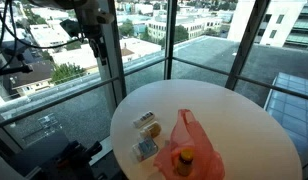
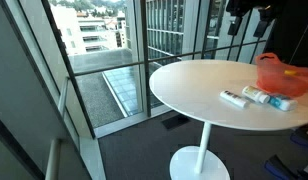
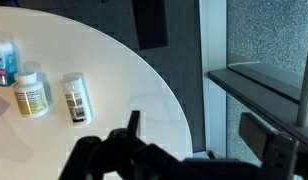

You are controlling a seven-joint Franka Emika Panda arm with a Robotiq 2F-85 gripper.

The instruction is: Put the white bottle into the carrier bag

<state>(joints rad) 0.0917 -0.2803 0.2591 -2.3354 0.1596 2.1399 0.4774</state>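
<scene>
Three small containers lie in a row on the round white table. A white bottle with a dark label lies on its side nearest the table edge; it shows in both exterior views. Beside it lies a white bottle with a yellow label. A blue-labelled bottle comes after that. The red carrier bag stands open on the table next to them. My gripper is open and empty, high above the table's edge and away from the bottles.
Something orange sits inside the bag. Tall glass walls with dark frames enclose the table, with rooftops beyond. The table stands on a single white pedestal. The arm hangs from above by the window.
</scene>
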